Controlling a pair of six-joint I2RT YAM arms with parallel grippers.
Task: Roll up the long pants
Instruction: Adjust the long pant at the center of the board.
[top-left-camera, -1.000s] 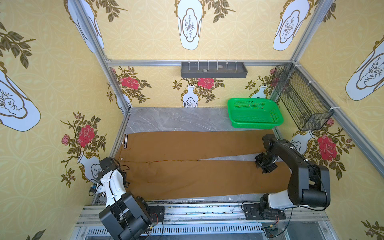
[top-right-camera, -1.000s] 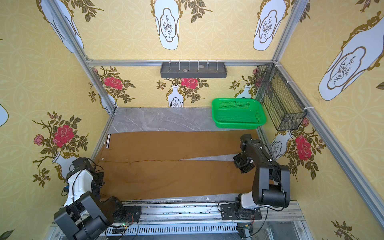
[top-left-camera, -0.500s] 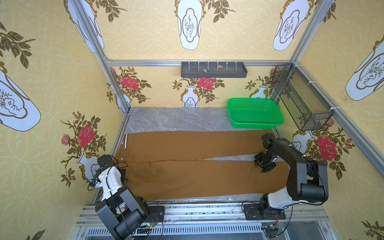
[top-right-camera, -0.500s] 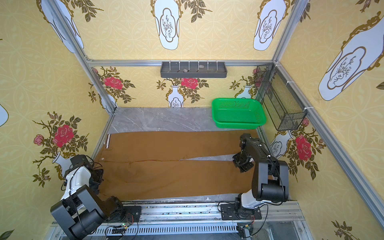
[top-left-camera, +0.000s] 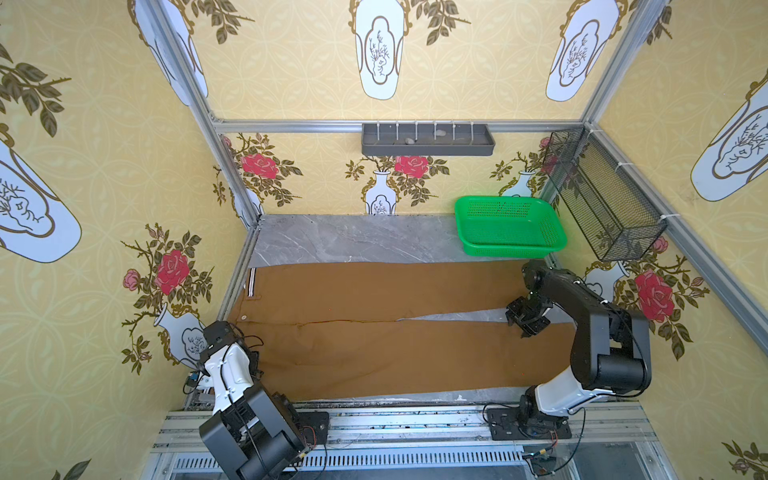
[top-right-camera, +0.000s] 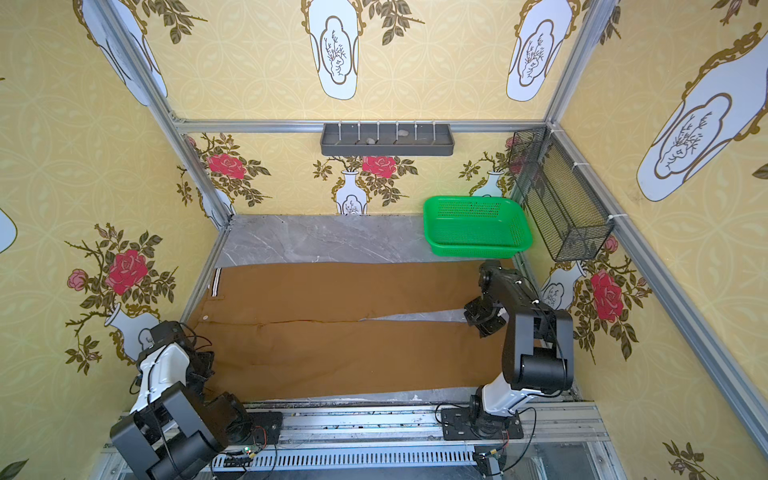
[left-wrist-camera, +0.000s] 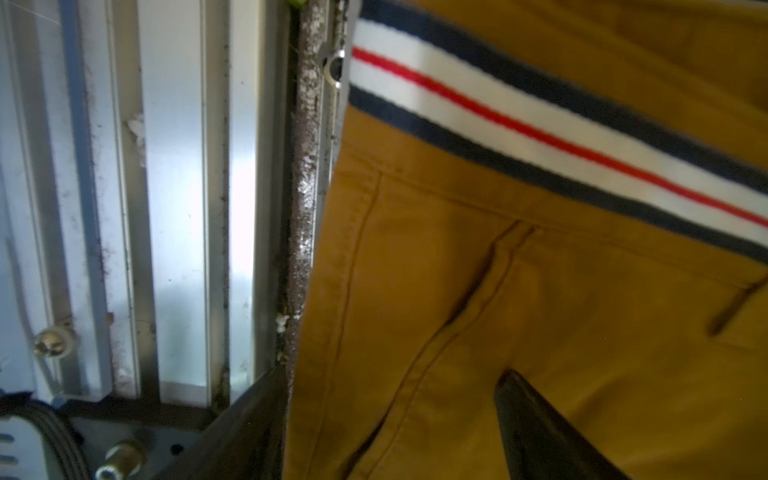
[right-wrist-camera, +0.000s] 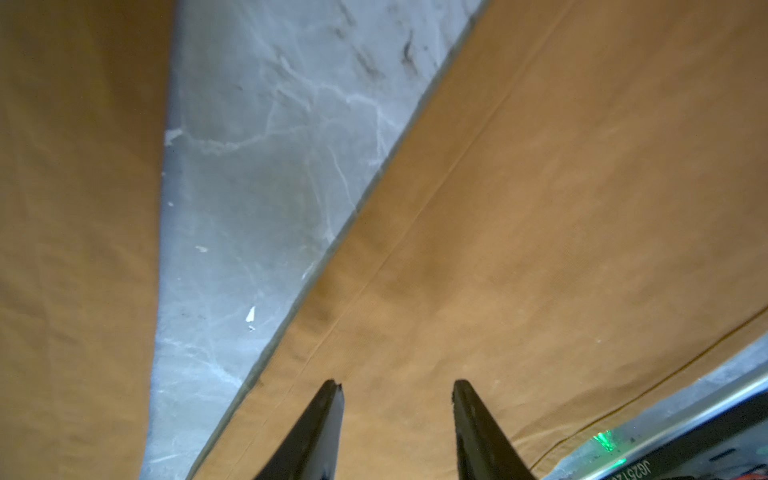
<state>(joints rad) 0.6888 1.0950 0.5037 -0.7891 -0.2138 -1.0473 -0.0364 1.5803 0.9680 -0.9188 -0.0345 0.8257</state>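
across the marble worktop (top-left-camera: 353, 239) the long pants (top-left-camera: 374, 332) lie flat, long axis running arm to arm: waistband by our left arm, hems by our right. the right pincer (right-wrist-camera: 395, 384) stands open over a leg's inner edge near the hem. the left pincer (left-wrist-camera: 390, 374) gapes astride the outer side edge near the waist.

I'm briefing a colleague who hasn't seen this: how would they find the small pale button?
Large ochre-brown cloth trousers lie flat across the grey marbled tabletop. At their waist end, near the striped white-and-dark waistband strip, sits the pale round button, where the dark centre line begins. It is the only light dot on the brown cloth.
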